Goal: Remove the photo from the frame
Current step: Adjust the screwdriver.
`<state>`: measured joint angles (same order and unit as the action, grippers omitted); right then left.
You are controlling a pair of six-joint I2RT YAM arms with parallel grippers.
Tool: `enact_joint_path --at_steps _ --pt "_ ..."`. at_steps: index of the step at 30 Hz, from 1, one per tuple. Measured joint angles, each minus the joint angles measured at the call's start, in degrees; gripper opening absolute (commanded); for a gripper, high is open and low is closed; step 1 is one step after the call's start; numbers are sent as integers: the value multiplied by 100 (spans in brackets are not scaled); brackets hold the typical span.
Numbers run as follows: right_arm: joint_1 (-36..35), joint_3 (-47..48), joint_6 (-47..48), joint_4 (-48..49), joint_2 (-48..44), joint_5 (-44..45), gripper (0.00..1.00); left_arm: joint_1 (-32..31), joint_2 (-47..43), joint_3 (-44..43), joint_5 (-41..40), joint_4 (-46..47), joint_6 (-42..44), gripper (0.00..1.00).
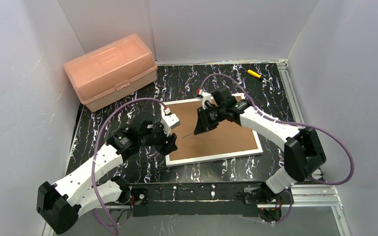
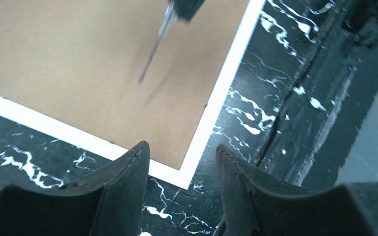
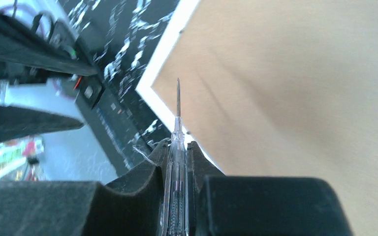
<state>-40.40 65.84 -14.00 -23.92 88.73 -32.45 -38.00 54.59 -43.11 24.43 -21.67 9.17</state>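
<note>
The frame (image 1: pixel 216 143) lies back-up; my right gripper (image 3: pixel 177 156) is clamped on a thin pointed tool (image 3: pixel 178 129) above it, left gripper (image 2: pixel 181 151) half-open, empty, by its near-left corner; pink box (image 1: pixel 110 69) far left.

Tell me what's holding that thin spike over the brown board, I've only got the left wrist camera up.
Observer: The right gripper is shut on it. It's a thin pointed tool with a clear handle, clamped by that handle.
Operator: Is any of the photo showing yet?
Observer: No. From above, the frame lies face down, and its brown back fills everything inside the white border.
Operator: Anything else nearby?
Observer: A pink box sits at the far left, apart from the frame.
</note>
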Motion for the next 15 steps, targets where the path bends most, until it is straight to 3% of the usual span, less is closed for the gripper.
enact_joint_path --at_steps 2,4,11,15 --pt "282 -20 -109 -11 -39 273 1 -2 7 0 -382 87 -275 70" --pt "564 -83 -221 -35 -151 632 1 -4 39 0 -876 140 -638 97" --pt "960 -107 -511 -588 -933 2761 1 17 610 -249 -3163 -393 -2465 98" --pt "960 -20 -691 -992 -1224 4046 1 138 992 -621 -3716 -837 -3241 98"
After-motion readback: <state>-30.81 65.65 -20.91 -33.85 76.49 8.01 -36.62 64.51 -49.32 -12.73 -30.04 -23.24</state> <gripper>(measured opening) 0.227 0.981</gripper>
